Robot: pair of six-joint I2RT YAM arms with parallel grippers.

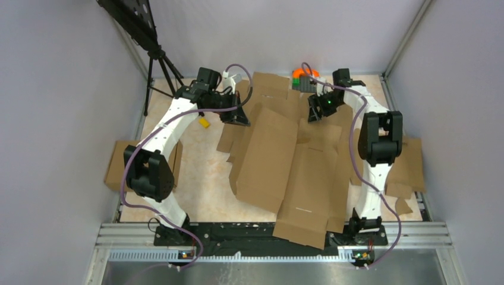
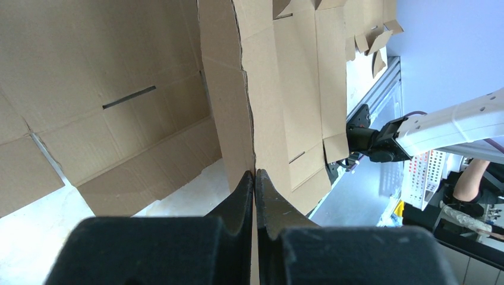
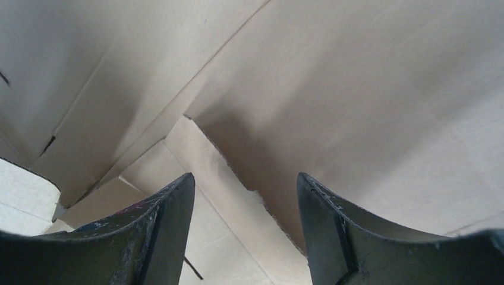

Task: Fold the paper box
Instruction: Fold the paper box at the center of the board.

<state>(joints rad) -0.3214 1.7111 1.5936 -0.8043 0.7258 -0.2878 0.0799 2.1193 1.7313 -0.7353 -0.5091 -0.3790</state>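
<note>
Arms (image 1: 161,135) reaching forward, left end effector (image 2: 255,176) pinching paper box (image 1: 267,148) edge — right end effector (image 3: 245,179) apart.

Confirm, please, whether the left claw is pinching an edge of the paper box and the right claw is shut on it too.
Not quite: the right wrist view shows the right claw open, gripping nothing. The left claw is pinching an edge of the paper box.

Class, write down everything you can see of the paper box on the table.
The paper box is a large brown corrugated die-cut sheet with flaps, slits and crease lines. It lies mostly unfolded on the table between the arms. The left gripper is shut on an edge at its far left; the open right gripper hovers close over its far right part.
</note>
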